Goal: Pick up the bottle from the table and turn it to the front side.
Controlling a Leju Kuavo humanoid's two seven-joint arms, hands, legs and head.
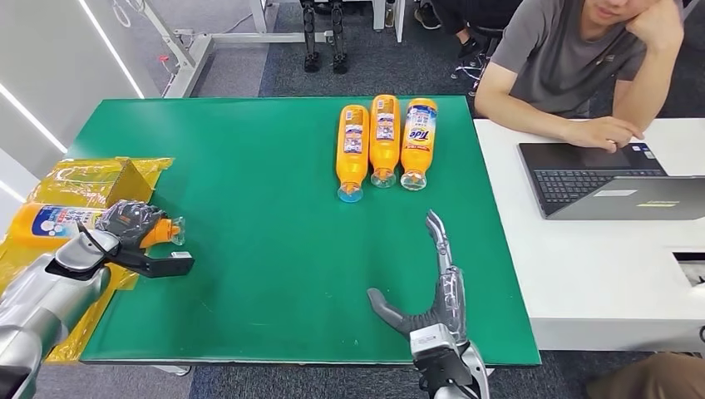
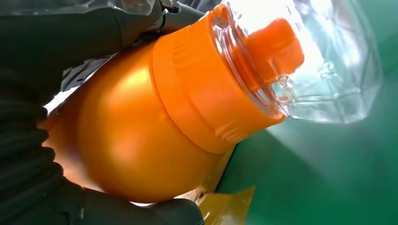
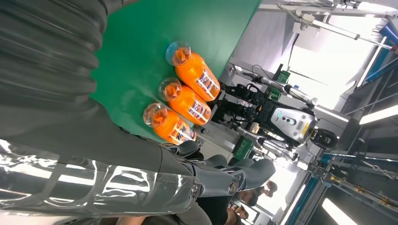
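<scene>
Nearest me, my right hand [image 1: 432,293] is open, fingers straight, raised over bare green table [image 1: 258,249]. At the table's left edge my left hand [image 1: 125,229] grips the smooth orange bottle [image 1: 62,223] near its clear domed cap, above a box covered in crinkled yellow tape. Farther off, three more bottles [image 1: 384,141] lie together.

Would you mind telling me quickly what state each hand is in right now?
Left hand: closed around the orange bottle, gripping it near the cap end.
Right hand: open, holding nothing, fingers spread above the green table.
</scene>
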